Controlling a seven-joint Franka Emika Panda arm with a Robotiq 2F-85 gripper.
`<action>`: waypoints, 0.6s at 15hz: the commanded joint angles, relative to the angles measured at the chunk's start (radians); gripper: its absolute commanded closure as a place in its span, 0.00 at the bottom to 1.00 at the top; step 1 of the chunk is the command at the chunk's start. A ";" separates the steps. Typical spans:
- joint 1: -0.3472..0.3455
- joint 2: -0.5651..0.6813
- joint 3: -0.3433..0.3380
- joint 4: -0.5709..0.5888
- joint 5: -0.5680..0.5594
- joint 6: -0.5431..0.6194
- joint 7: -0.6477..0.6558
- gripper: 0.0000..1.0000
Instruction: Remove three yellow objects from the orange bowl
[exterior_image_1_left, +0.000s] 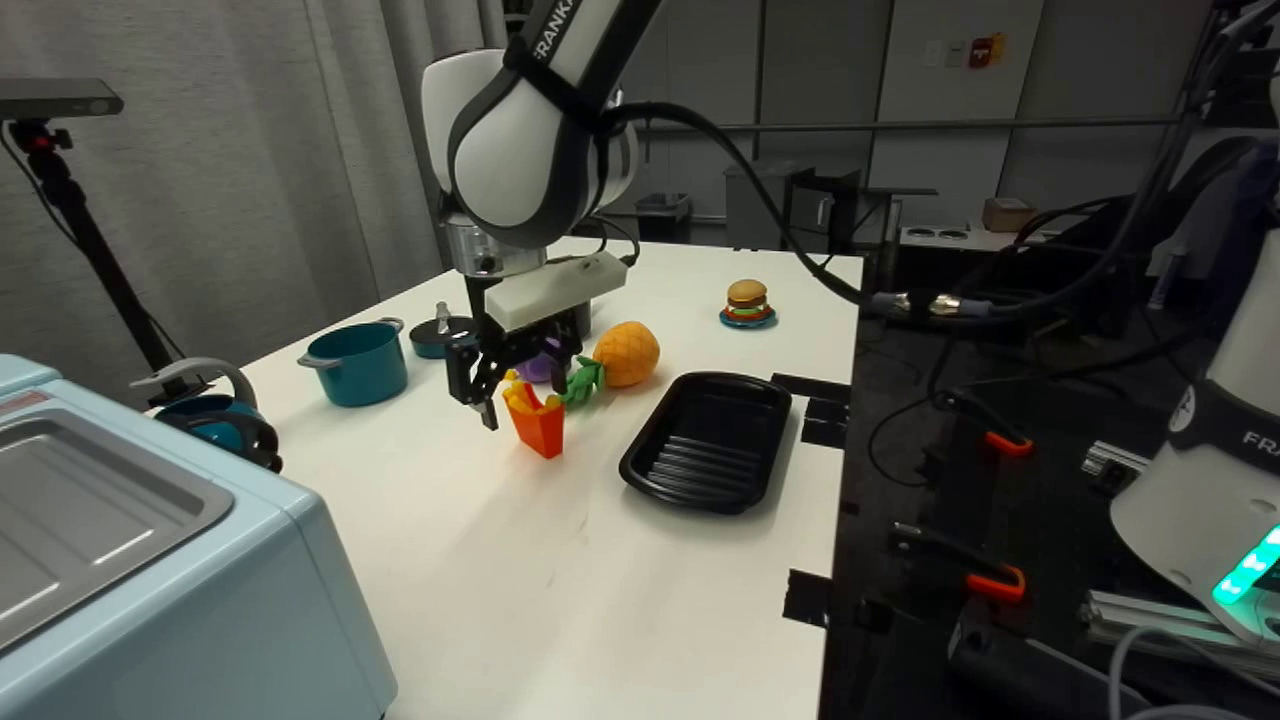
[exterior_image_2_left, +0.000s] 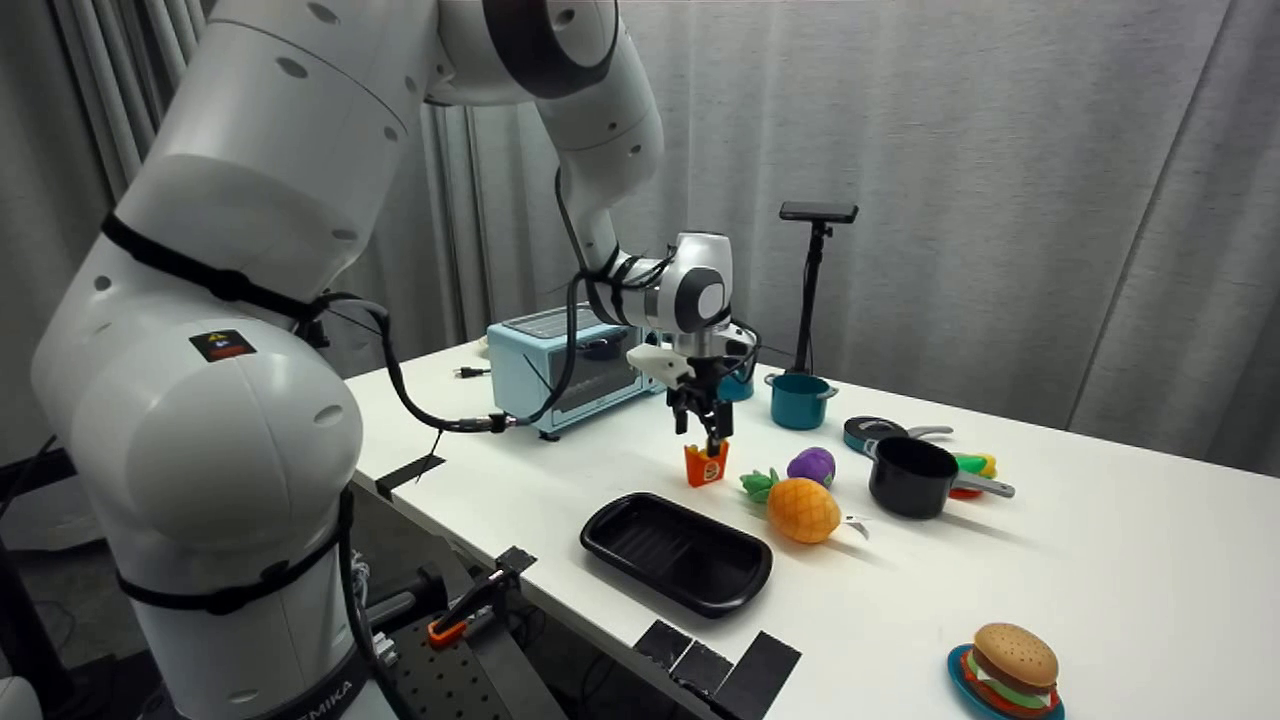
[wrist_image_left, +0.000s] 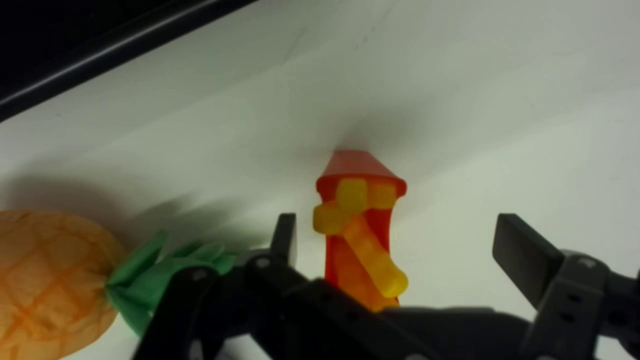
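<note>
Exterior views are both showing a gray curtain (exterior_image_2_left: 950, 260) hanging beside a white table (exterior_image_2_left: 1130, 540). Above it, a white Franka arm (exterior_image_2_left: 290, 190) is arching. On the tabletop a light-blue toaster oven (exterior_image_2_left: 522, 375) is sitting, and a black ridged baking tray (exterior_image_1_left: 715, 415) is lying near the table's edge. The black gripper (wrist_image_left: 398, 232) is hanging over the table, its fingers (wrist_image_left: 527, 257) standing well apart. A black saucepan (exterior_image_2_left: 905, 488) and a teal two-handled pot (exterior_image_2_left: 798, 408) are standing on the table. A plush pineapple (exterior_image_2_left: 803, 511) is lying on its side. Well apart, a toy hamburger (exterior_image_2_left: 1014, 660) is resting on a teal plate (exterior_image_2_left: 958, 683). Near the pineapple, a purple toy (exterior_image_2_left: 811, 466) is lying. Beneath the gripper, a red-orange French-fry carton (exterior_image_2_left: 706, 468) is standing on the table, the pineapple's green crown (exterior_image_1_left: 583, 382) pointing toward it; in the wrist view the carton is showing in the gap between the fingers, nearer the finger on the pineapple's side. Several yellow fries (wrist_image_left: 351, 195) are sitting in the carton, a long fry leaning at a slant and a shorter fry poking past the carton's edge.
</note>
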 joint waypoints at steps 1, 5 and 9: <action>0.022 0.021 -0.022 0.016 0.014 0.027 0.007 0.25; 0.024 0.027 -0.019 0.016 0.019 0.028 0.008 0.49; 0.028 0.021 -0.021 0.014 0.017 0.025 0.008 0.80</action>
